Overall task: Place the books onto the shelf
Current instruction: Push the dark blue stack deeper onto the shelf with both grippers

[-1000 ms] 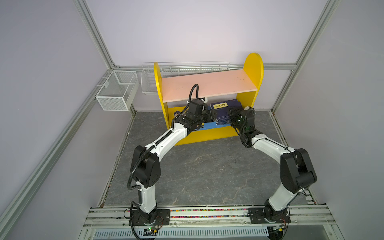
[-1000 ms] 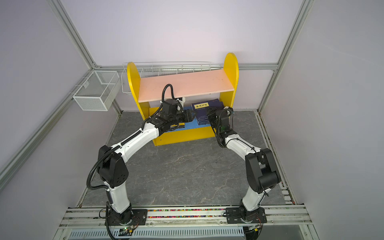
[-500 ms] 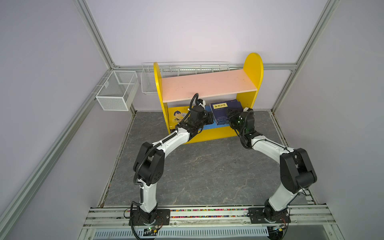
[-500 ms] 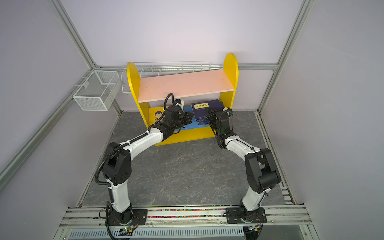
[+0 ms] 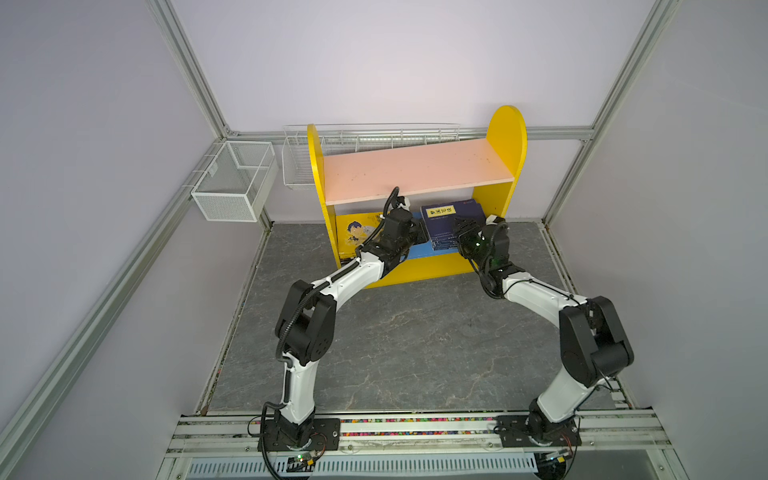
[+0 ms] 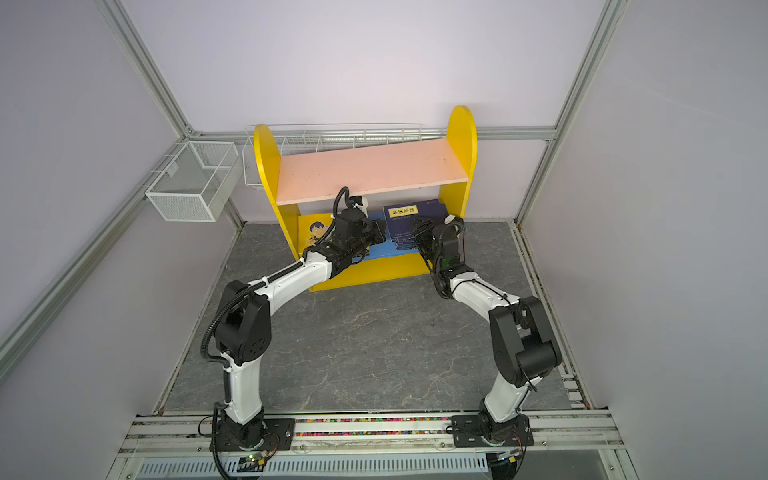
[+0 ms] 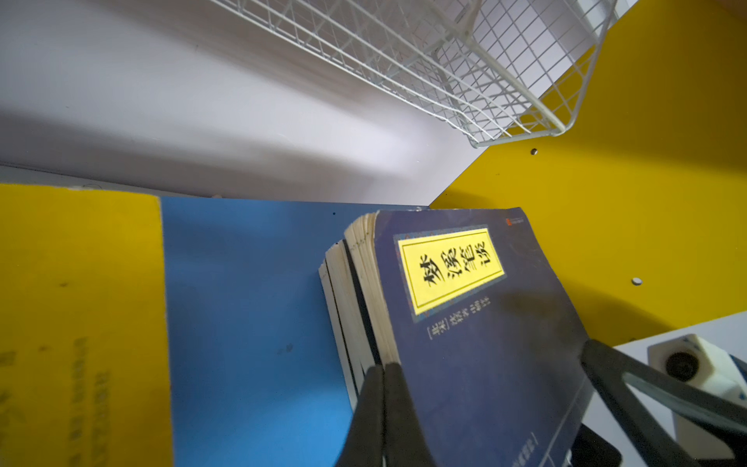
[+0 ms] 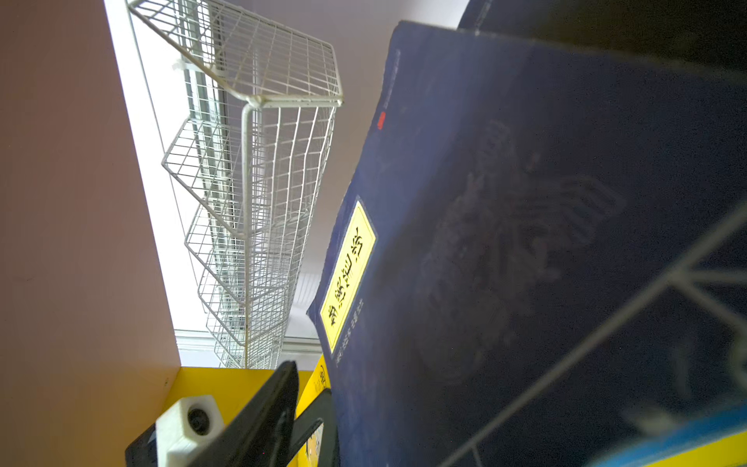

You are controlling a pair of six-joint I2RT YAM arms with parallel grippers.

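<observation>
On the lower board (image 5: 419, 250) of the shelf (image 5: 415, 170), a stack of books (image 5: 444, 226) is placed right, another left.

Setting: a robotics lab test cell. The workspace is enclosed by plain pale panels (image 5: 395, 62) held in aluminium profile framing (image 5: 195, 79). A left arm (image 5: 345, 282) and a right arm (image 5: 536, 295), both white and black, are bolted to a slotted rail (image 5: 415, 428) at the front edge, where loose wiring and a bare circuit board (image 5: 305, 458) are exposed. A grey stone-patterned counter (image 5: 415, 353) carries a brightly coloured shelf (image 5: 415, 170). White wire baskets (image 5: 232, 183) are hung on the framing.
</observation>
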